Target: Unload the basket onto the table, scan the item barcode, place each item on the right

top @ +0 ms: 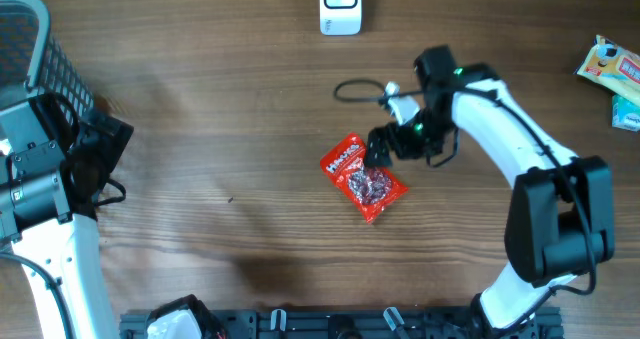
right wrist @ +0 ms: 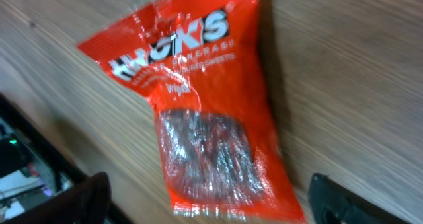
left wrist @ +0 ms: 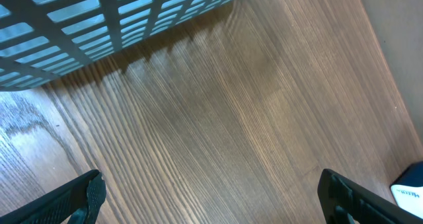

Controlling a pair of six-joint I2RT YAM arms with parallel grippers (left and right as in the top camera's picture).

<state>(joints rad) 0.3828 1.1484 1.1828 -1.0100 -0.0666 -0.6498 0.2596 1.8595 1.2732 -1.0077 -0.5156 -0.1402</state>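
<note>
A glossy red plastic sweet packet with white lettering and a clear window (top: pixel 362 176) is lying flat near the middle of the wooden table (top: pixel 220 109), printed face upward. Its long axis is running diagonally, from the far left toward the near right in the overhead view. No barcode is showing on this face, so it is probably sitting on the underside.

The right gripper (top: pixel 380 147) is hovering at the packet's far right edge, jaws spread wide and gripping nothing; in the right wrist view the packet is lying on the table between the two dark fingertips (right wrist: pixel 86 197). This arm is by far the nearer, and a pinch across the packet's short width looks like the sensible approach.

A white boxy device (top: pixel 340 6), likely the scanner, is standing at the far edge, well apart from the packet.

The left gripper (left wrist: pixel 215 201) is waiting far to the left, jaws wide and empty, beside a blue-grey plastic mesh basket (top: pixel 30 49).
</note>
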